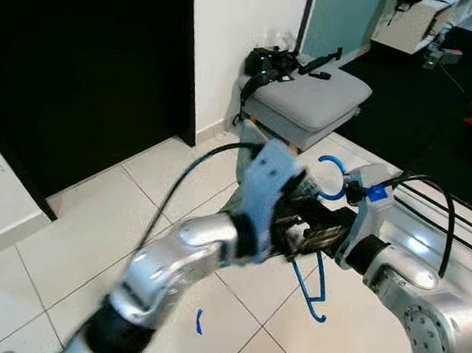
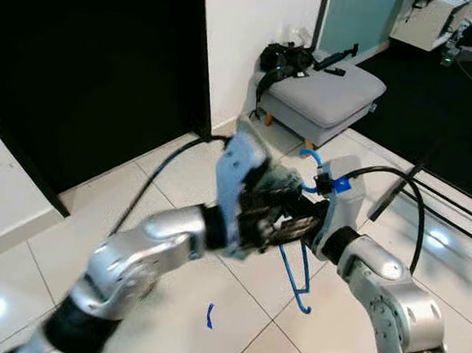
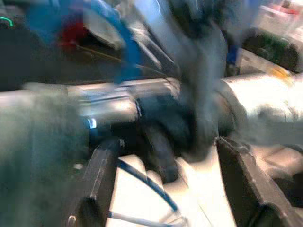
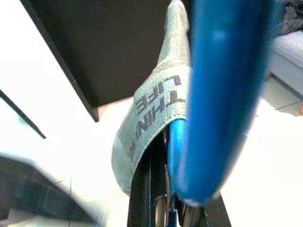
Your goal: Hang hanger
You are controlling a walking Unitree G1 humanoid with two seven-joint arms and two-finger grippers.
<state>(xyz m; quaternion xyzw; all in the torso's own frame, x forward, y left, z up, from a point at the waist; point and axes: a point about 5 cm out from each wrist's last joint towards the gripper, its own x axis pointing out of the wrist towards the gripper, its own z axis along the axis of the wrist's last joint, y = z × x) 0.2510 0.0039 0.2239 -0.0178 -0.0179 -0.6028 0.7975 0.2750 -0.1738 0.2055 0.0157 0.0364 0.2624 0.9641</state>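
Both arms raised in front of the robot, meeting mid-air over the white tiled floor (image 1: 92, 239).

Blue hanger (image 2: 295, 271) held up between them, hook (image 1: 331, 177) at top, its lower bar hanging down toward the tiles without touching them. A pale grey-green cloth with dark printed letters lies against the hanger; in the right wrist view it drapes beside the blue plastic.

Right pincer (image 2: 293, 223): its black fingers reach left toward the other arm and are clamped on the hanger just below the hook.

Left pincer (image 1: 291, 222): pressed in close against the right one, right at the hanger. Motion blur here; in the left wrist view its 2 black fingers (image 3: 102, 175) stand apart with blue hanger wire between them, so it reads as spread.

Behind: grey cushioned stool (image 1: 311, 101) against the white wall, a black strapped item (image 1: 271, 63) on it. Dark doorway (image 1: 81, 66) to the left. 1 small blue scrap (image 1: 199, 321) on the floor.
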